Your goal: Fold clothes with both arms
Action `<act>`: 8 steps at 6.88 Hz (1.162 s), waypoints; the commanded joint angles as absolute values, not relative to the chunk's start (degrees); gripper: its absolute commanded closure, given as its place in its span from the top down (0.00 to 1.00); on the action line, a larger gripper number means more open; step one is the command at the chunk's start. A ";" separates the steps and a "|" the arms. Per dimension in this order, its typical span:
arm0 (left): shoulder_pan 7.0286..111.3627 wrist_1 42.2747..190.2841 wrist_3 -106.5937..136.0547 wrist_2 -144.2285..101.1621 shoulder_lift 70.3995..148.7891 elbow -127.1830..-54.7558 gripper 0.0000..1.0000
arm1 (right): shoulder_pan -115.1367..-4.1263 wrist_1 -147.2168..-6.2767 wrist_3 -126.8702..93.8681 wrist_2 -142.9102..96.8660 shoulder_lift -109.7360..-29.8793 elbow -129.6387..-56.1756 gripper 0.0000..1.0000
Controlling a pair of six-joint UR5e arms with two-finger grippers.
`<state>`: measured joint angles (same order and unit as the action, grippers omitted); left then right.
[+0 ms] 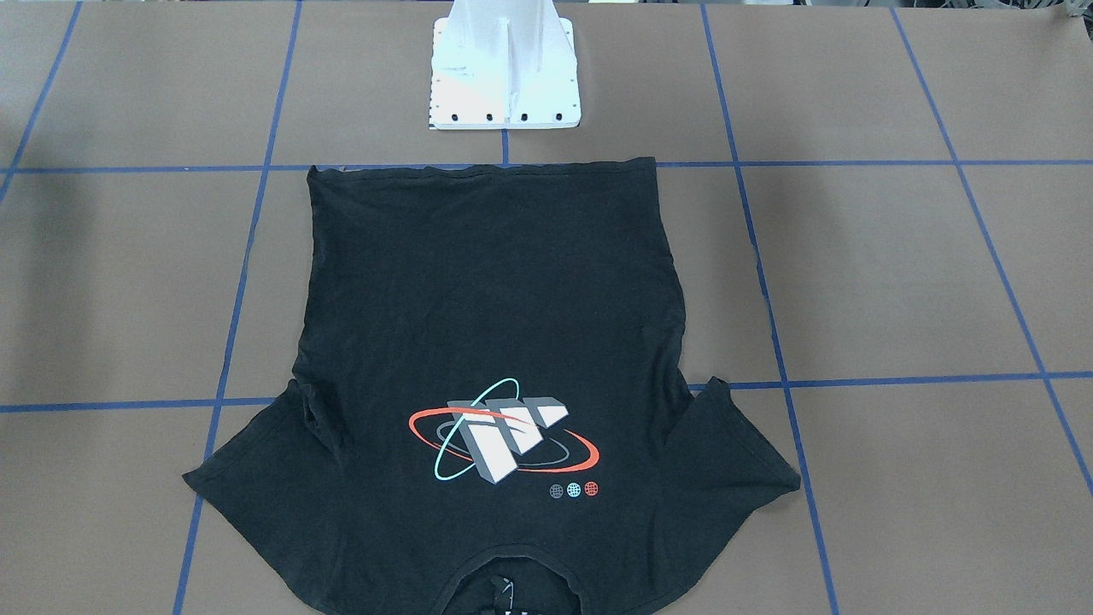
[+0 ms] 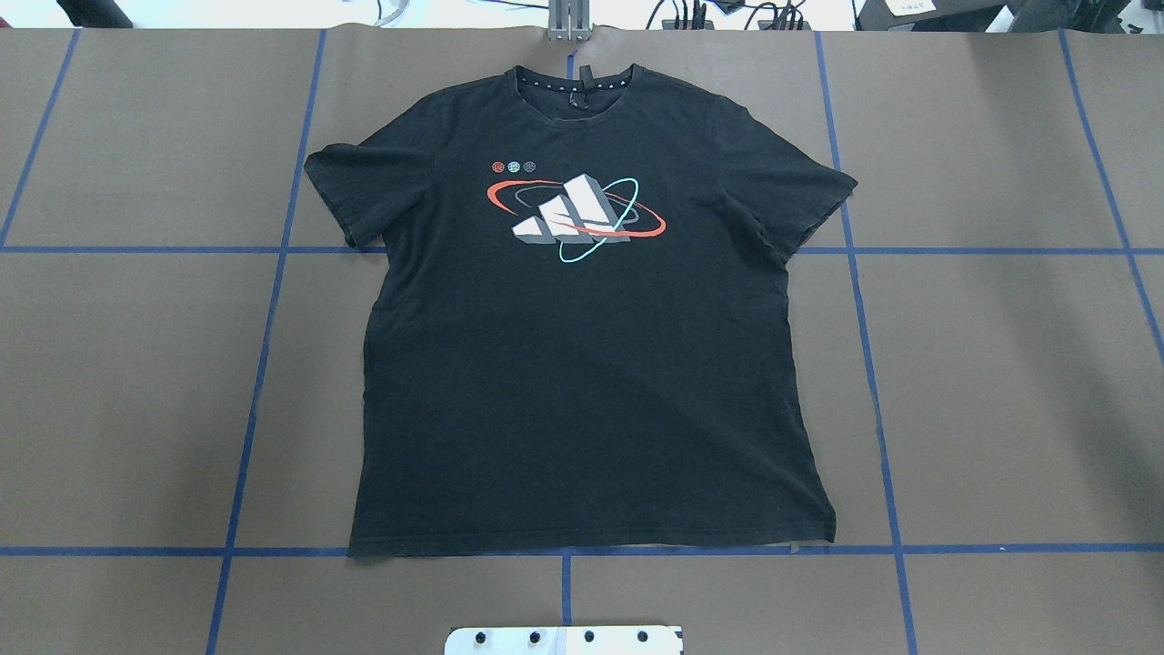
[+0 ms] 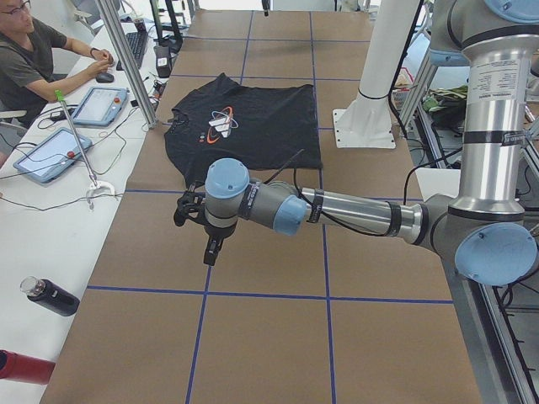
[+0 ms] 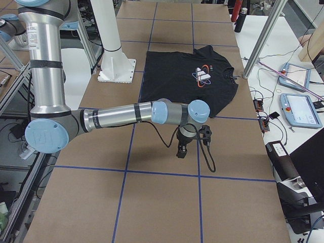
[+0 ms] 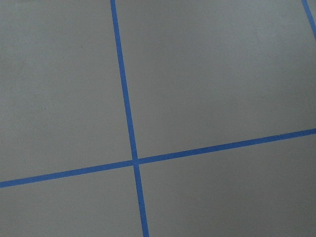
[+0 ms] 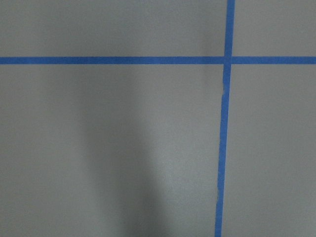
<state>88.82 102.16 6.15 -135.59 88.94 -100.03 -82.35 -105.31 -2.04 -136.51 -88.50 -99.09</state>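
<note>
Black T-shirt lies flat, logo up, on the brown counter, with the left pincer and right pincer hovering apart from it, spread or pressed together I cannot tell.

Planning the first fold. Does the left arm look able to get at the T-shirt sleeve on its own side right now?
Probably yes. The left gripper hangs over bare table, with nothing between it and the T-shirt, which lies flat, logo up, its sleeve uncovered.

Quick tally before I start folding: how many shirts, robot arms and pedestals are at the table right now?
T-shirt: 1
Robot arms: 2 (left arm, right arm)
White pedestal: 1
Total: 4
</note>
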 commanded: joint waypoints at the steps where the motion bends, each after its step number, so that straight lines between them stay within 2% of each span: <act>1: 88.77 101.43 6.76 -135.44 89.03 -100.72 1.00 | -81.92 -105.21 -2.54 -136.50 -88.42 -99.14 1.00; 6: 88.68 101.87 6.68 -138.32 87.71 -100.73 1.00 | -81.56 -100.73 -2.64 -141.90 -88.95 -98.61 1.00; 8: 88.59 101.87 6.77 -138.69 84.83 -104.30 1.00 | -78.51 -92.15 -5.25 -143.44 -88.34 -97.83 1.00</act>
